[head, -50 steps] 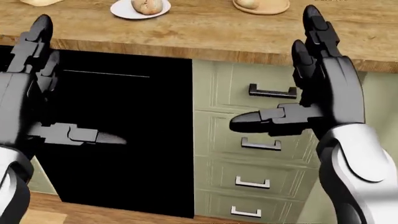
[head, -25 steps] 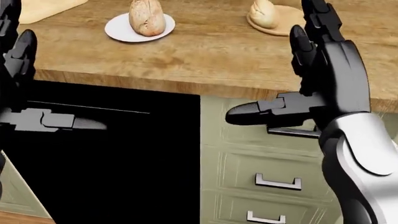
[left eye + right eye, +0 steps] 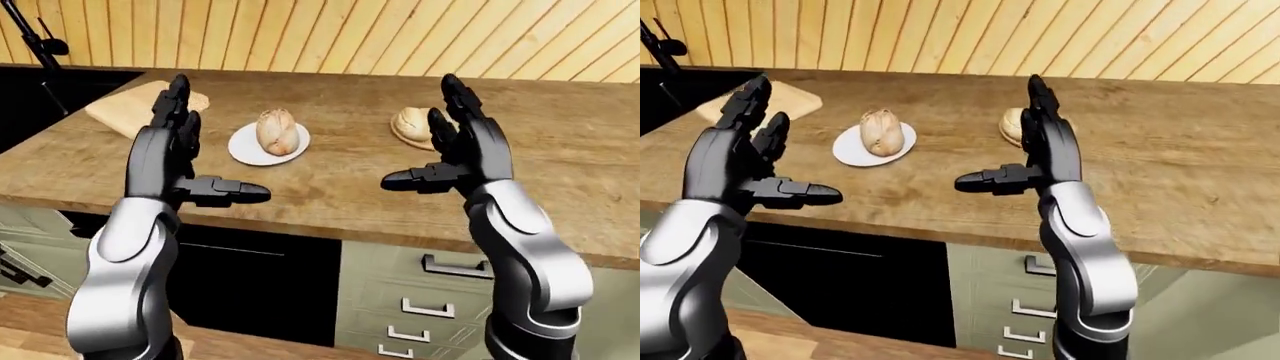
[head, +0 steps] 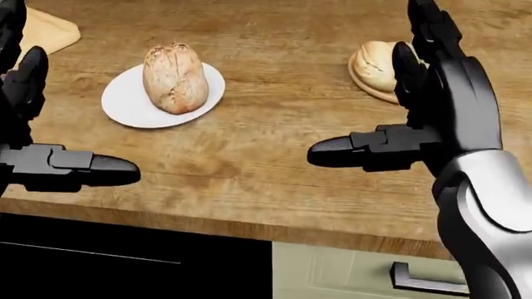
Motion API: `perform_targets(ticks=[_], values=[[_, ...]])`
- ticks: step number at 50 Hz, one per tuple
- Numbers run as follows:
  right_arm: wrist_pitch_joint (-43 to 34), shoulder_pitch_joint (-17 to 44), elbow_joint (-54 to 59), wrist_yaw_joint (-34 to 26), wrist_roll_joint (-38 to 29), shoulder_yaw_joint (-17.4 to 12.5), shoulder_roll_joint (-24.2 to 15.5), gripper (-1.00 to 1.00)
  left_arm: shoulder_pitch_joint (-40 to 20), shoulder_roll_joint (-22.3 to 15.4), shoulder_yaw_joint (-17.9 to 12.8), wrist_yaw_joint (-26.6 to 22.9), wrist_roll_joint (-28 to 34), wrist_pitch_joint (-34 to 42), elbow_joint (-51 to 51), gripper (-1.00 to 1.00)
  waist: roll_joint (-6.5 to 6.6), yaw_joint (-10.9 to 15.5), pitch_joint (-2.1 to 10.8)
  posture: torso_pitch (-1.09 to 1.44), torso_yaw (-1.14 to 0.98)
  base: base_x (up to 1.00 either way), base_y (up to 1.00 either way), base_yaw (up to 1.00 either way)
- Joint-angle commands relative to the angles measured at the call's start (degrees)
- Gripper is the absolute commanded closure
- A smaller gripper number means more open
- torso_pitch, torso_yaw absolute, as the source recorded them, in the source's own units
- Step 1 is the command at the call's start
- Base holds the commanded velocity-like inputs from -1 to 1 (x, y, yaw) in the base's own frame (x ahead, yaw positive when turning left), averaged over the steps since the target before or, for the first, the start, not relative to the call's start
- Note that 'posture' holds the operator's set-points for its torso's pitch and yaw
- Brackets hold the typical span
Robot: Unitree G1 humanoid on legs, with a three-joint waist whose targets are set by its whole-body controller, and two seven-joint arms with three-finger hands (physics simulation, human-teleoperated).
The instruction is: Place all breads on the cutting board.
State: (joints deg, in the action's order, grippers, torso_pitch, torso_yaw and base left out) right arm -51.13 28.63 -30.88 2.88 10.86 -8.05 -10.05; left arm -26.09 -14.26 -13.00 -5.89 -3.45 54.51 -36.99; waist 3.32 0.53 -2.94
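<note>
Wooden counter point(image 3: 330, 180), cutting board point(image 3: 125, 109) whole (head view: corner only)

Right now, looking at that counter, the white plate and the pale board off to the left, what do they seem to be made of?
The counter looks like wood with a matte finish: brown grain streaks run along it. The white plate looks like glazed ceramic, plain and smooth, though plastic can't be ruled out. The cutting board looks like light, unvarnished wood, paler than the counter; its grain is too faint to be sure.

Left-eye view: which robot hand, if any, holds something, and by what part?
Nothing is held: the left robot hand and right robot hand are both open and empty.
</note>
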Motion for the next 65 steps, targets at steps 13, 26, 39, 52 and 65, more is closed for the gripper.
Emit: perform_targets(ticks=[13,26,39,52,65], values=[[1.6,1.6,-6.8,2.0,2.4,-2.4,-1.7,-1.0,-3.8,-2.2,-1.2,0.8,-2.8,0.2,-4.7,-1.0,-7.8,-0.7,4.13,0.0,0.0,0.02,0.0,0.0],[-1.6,2.8,-10.5,3.2,3.4,-3.5,-2.7,-1.0,-3.3,-4.2,-3.4,1.4,-5.5,1.8,-6.8,-1.0,-3.36,-0.8,2.24,0.0,0.0,-0.33,0.0,0.0],[-6.7,7.8,-8.2,4.4,1.8,-3.6,-6.3,-1.0,-2.6,-4.9,-3.9,1.4,-6.3,2.3,-7.7,-1.0,-4.44,0.0,1.42,0.0,0.0,0.0,0.0,0.0],[-9.7,18.5,4.1,-4.5,-16.8,3.6,-8.3,-1.0,-1.8,-4.9,-4.3,1.3,-6.4,1.5,-7.7,-1.0,-3.44,-0.5,1.02,0.0,0.0,0.0,0.0,0.0],[-4.4,24.7,18.5,-19.4,-40.1,8.8,-4.0,-1.0,-3.0,-4.8,-3.4,1.4,-5.8,1.5,-6.9,-1.0,-3.04,-0.4,1.25,0.0,0.0,0.0,0.0,0.0]])
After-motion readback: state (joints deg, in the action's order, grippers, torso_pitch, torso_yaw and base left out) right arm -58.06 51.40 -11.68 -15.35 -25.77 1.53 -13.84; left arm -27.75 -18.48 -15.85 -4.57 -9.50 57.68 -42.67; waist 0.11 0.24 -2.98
